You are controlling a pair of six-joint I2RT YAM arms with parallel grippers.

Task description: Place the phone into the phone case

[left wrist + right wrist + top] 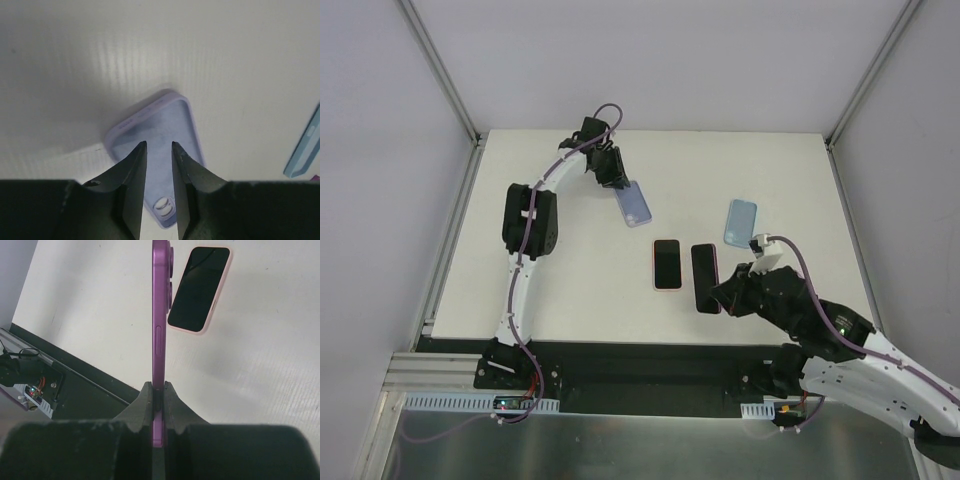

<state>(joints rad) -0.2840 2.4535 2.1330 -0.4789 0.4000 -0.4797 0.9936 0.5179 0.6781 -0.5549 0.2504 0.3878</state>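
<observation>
Table [550,290]: white board. A phone that slips from me lands here, well apart from the case it is meant for.
Right claw [159,385]: closed on the purple phone, pinching face and back at its lower end only, at 5 o'clock of the table.
Left claw [159,144]: jaws drawn close with a slit between them, over the lilac case. I cannot tell whether they pinch it.
Purple phone [160,300]: held on edge, most of its length beyond my fingers. Risk: it pivots or slides out when pressed home.
Pink phone [200,287]: lies flat, just at 9 o'clock of the purple one. Risk: my right claw knocks it while swinging across.
Lilac case [165,120]: at 12 o'clock, hollow side up. Risk: the wall buckles or the case skates away if unheld; a lens cutout turned the wrong way blocks seating.
Blue case [741,221]: at 3 o'clock, near my right wrist. Risk: brushed in passing.
</observation>
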